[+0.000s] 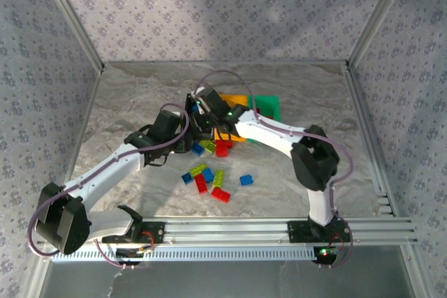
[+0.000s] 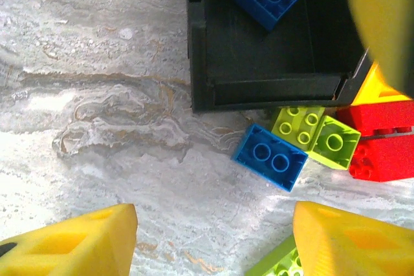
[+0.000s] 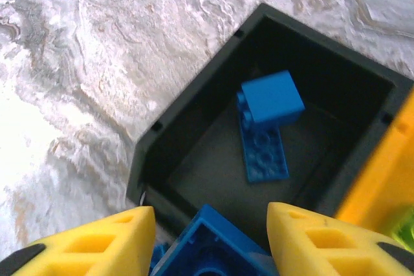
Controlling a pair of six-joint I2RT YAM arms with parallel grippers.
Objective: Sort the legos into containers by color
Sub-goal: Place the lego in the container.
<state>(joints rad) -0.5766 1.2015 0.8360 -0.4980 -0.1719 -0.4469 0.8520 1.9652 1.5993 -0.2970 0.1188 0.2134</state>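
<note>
Where the left arm reaches in from the near-left corner, the left gripper (image 2: 215, 219) hangs over the marble table (image 2: 97, 95) with its yellow fingers (image 2: 71, 244) spread wide and only bare surface between them. A lime brick (image 2: 278, 264) lies just beside its right finger. Beyond it, a loose blue brick (image 2: 270, 156) touches a pair of lime bricks (image 2: 315, 134), with red bricks (image 2: 381, 137) just to their right, all close against the near wall of the black bin (image 2: 272, 88).

Over that bin hovers the right gripper (image 3: 212, 214). A raised blue brick (image 3: 207, 244) fills the gap between its fingers, but whether they clamp it cannot be told. Inside the bin lie a flat blue brick (image 3: 264, 153) and a tilted blue brick (image 3: 272, 98) leaning on it.

From above, both wrists crowd over the black bin and hide most of it. The right arm (image 1: 279, 130) crosses the front of the orange-yellow bin (image 1: 234, 100) and the green bin (image 1: 267, 108), which stand side by side to the right. Scattered bricks (image 1: 209, 179) in red, blue and lime lie on the table nearer the bases, between the two arms.
</note>
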